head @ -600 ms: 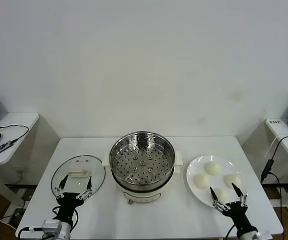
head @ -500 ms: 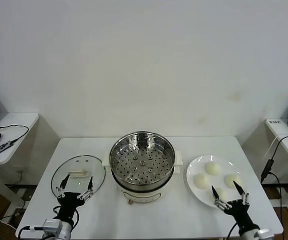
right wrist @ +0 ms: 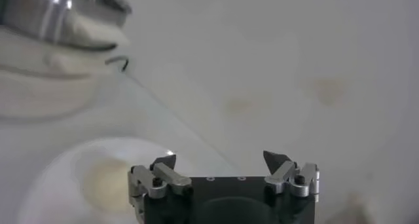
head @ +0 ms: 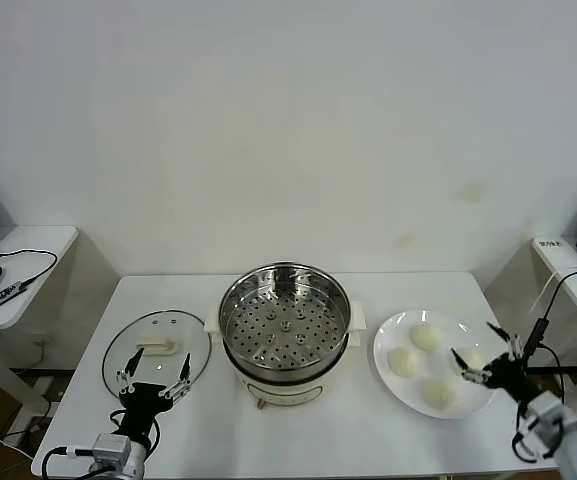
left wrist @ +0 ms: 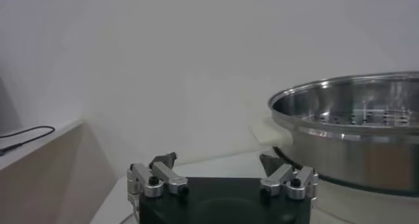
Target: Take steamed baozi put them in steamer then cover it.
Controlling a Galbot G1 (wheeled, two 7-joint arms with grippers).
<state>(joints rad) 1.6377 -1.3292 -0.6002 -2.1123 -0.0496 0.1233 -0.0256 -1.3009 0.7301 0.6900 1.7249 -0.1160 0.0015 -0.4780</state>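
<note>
The right gripper (head: 488,352) stands released, jaws spread, empty, at the outer edge of the white plate (head: 396,382). Just inboard lie four steamed baozi (head: 427,337): smooth, domed, probably soft and light; grasp gently across the widest part. Beyond stands the steel steamer (head: 285,325), empty. The left gripper (head: 153,385) waits open beside the glass cover (head: 156,350).

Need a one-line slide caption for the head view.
Empty steamer mid-table, lid lying to its left, four buns on a plate; both open grippers, left and right, hold nothing.

Four steamed baozi (head: 426,338), one plate (head: 386,375), one steamer (head: 284,330), one cover (head: 157,350), two tools
</note>
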